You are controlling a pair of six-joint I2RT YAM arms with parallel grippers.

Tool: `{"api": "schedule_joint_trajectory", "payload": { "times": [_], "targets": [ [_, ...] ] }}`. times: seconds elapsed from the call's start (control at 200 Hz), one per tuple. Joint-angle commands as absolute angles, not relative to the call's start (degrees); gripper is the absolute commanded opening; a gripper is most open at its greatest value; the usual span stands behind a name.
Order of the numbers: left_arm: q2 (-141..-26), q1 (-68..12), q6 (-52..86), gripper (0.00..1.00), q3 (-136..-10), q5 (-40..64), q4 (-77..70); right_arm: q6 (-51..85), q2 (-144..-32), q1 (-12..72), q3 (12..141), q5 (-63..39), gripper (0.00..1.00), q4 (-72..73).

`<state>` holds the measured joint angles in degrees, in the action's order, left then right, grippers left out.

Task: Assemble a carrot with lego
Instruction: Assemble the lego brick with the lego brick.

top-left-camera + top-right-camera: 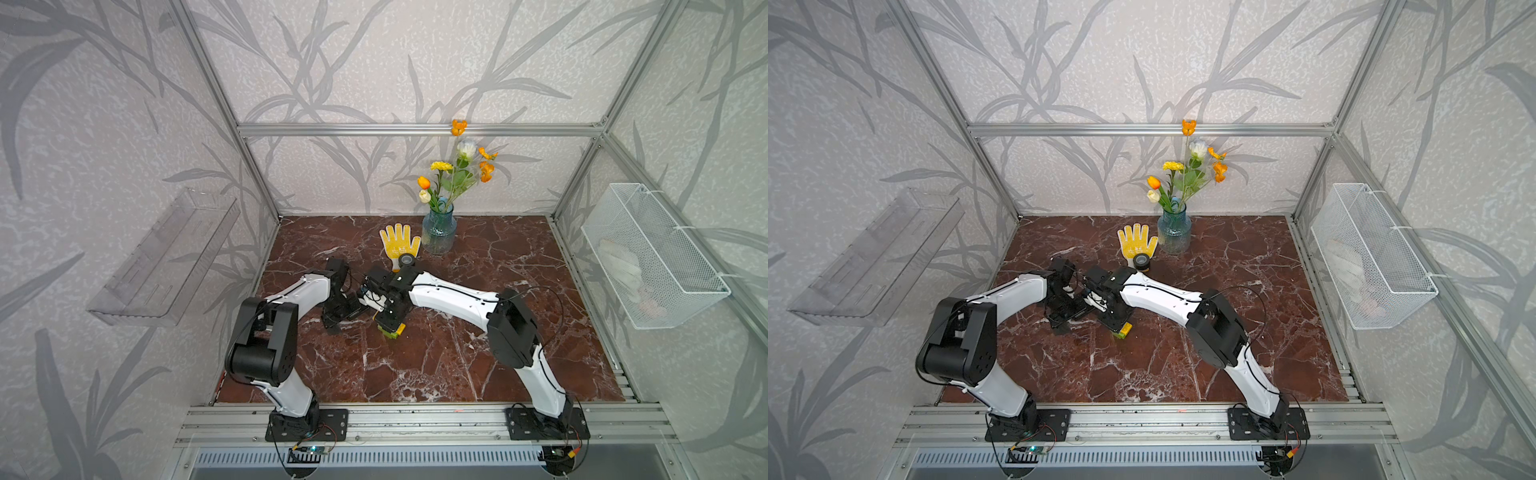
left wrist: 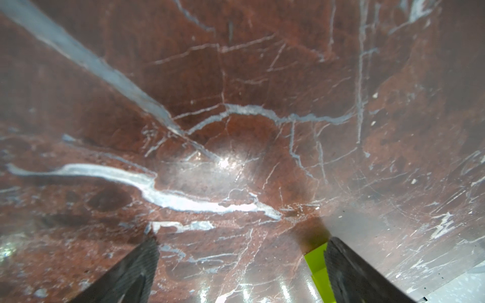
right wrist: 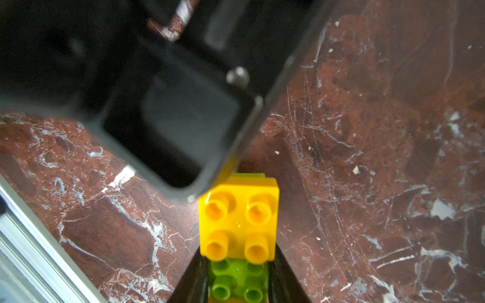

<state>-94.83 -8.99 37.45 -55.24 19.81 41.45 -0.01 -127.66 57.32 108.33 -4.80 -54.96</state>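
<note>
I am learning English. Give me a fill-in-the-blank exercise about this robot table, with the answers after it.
1. The right gripper is shut on a cluster of lime-green and yellow-orange studded plastic bricks, whose yellow-orange top brick shows ____ studs.
2. The left gripper has its jaws standing wide ____.
3. The dotted fabric glove beside the blue glass vase is ____.
Missing words: four; open; yellow.
</note>
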Motion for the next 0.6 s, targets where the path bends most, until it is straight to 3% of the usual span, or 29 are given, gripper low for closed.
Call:
{"api": "schedule_joint_trajectory", "payload": {
  "times": [0.0,0.215,0.595],
  "targets": [
    [-92.8,-8.8,36.7,1.00,-54.8,19.5,42.7,0.9,-138.5,57.4,103.0,-2.0,0.29,-56.9],
    [-92.6,-8.8,36.7,1.00,-55.1,19.3,43.1,0.9,-134.3,57.4,101.4,-1.8,0.30,-54.1],
    [-92.4,-8.7,36.6,1.00,-56.6,18.9,44.3,0.7,-127.1,57.4,102.3,-0.9,0.50,-52.1]
  ]
}}
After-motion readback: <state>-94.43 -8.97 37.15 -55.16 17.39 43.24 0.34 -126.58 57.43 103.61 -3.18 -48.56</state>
